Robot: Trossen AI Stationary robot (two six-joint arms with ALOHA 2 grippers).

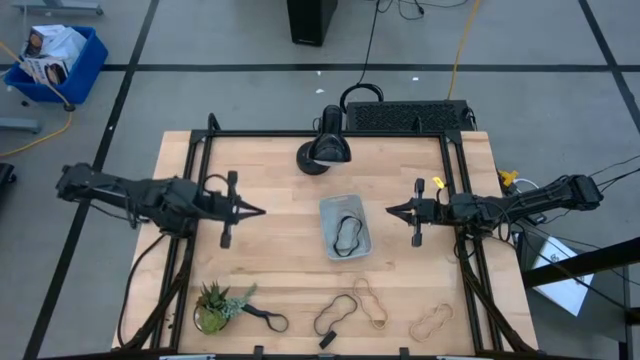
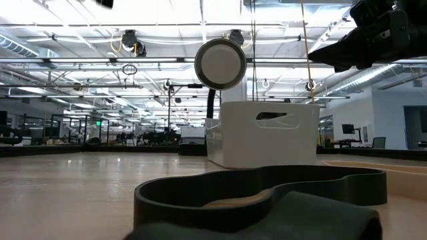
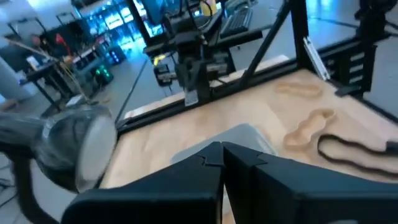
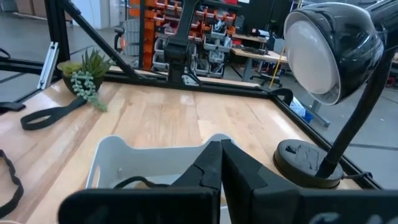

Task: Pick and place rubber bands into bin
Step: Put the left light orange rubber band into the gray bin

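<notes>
Bin [image 1: 346, 226] sits mid-counter w/ one black rubber band [image 1: 347, 235] inside. Left pincer [image 1: 258, 210] hangs over the counter left of the bin, fingers pressed together, empty. Right pincer [image 1: 392, 210] just right of the bin, also pressed together, empty. Near the front edge of the counter [image 1: 280, 270]: black band [image 1: 335, 313], tan bands [image 1: 371, 302] and [image 1: 431, 321], all loose. Lamp [image 1: 325, 150] at back edge, small plant [image 1: 213, 305] at front-left corner.
</notes>
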